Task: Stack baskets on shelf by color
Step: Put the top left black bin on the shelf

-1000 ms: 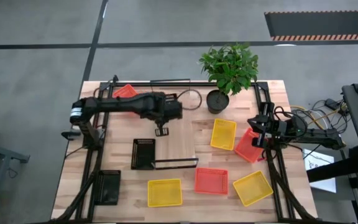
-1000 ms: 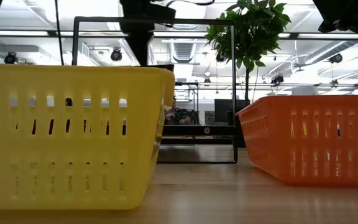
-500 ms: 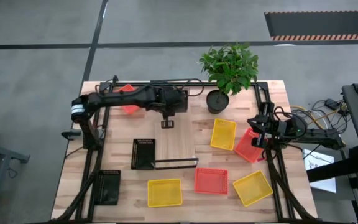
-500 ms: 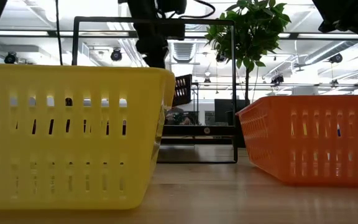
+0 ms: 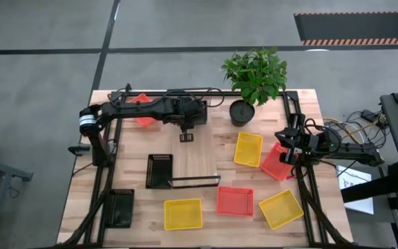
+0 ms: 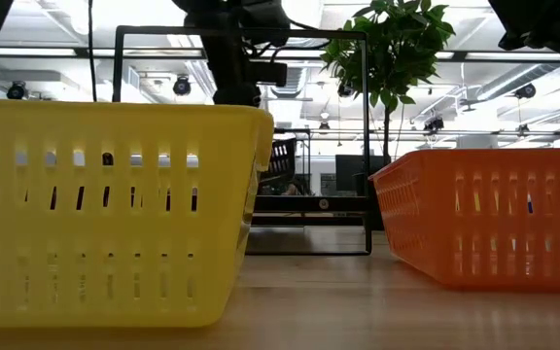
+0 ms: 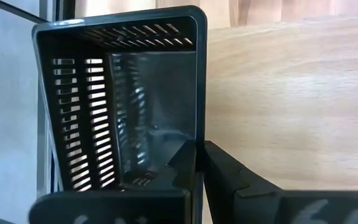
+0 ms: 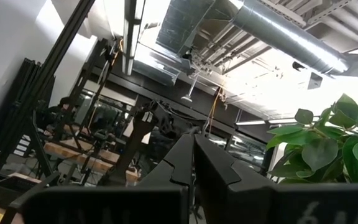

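Observation:
My left gripper (image 7: pixel 199 146) is over the far middle of the table, shut on a black basket (image 7: pixel 123 93) that shows edge-on in the high view (image 5: pixel 185 137). Toward the near edge from it lies the shelf (image 5: pixel 195 158), a light-wood panel with a second black basket (image 5: pixel 159 171) resting on its left end. Red baskets (image 5: pixel 235 200) and yellow baskets (image 5: pixel 183 214) lie flat on the table. At the right edge my right gripper (image 8: pixel 193 140) is shut on nothing and points up into the room. My left gripper grips the black basket by one side wall (image 7: pixel 197 118), which runs in between the two fingers, one finger inside the basket and one outside. The fingers slant down from above. The basket hangs below them, clear of the wooden tabletop, with its open side toward the wrist camera.
A potted plant (image 5: pixel 254 79) stands at the far edge, right of the left gripper. A red basket (image 5: pixel 141 105) lies under the left arm at the far left. A third black basket (image 5: pixel 121 207) sits near left. More baskets (image 5: pixel 248 149) lie right of the shelf.
My left gripper has carried the black basket toward the table's far edge and a little right, sinking as it went. The basket has come into the low view behind the yellow basket and stands lower now. It stays clear of the table.

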